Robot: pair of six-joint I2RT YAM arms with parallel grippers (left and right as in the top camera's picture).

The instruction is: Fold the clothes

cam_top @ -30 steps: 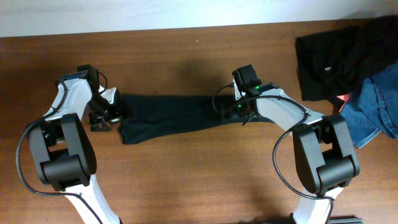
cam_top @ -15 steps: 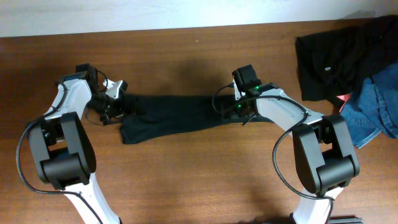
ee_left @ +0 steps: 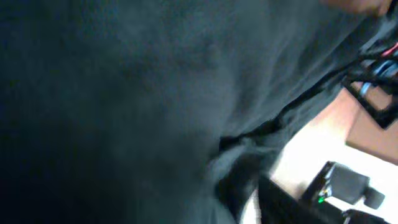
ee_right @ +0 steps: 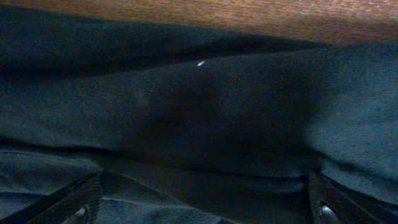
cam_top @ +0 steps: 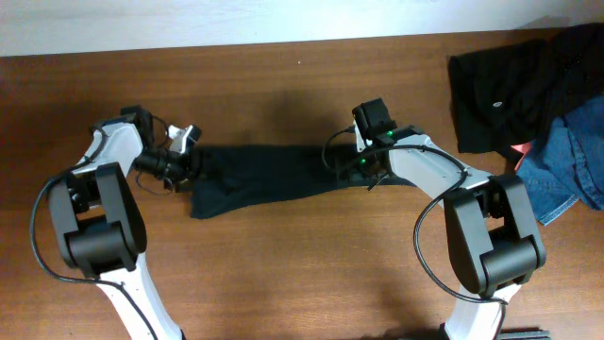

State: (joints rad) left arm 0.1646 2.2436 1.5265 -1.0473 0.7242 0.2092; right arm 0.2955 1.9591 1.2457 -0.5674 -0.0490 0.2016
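The T-shirt [cam_top: 269, 175] is found bunched into 1 long band across the middle of the table [cam_top: 283, 274], between the 2 arms. For a clean fold, the left end should be pinched through every layer and lifted evenly, not dragged. The left gripper [cam_top: 184, 156] is laid sideways at that end, buried in cloth; its grip cannot be told. The right gripper [cam_top: 349, 165] is set on the other end — jaws spread wide, nothing clamped.

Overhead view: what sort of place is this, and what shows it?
Probably a robotics lab bench for laundry practice: a left arm and a right arm stand at a wooden table, a black T-shirt lies stretched between them, and more clothes are heaped at its right edge.
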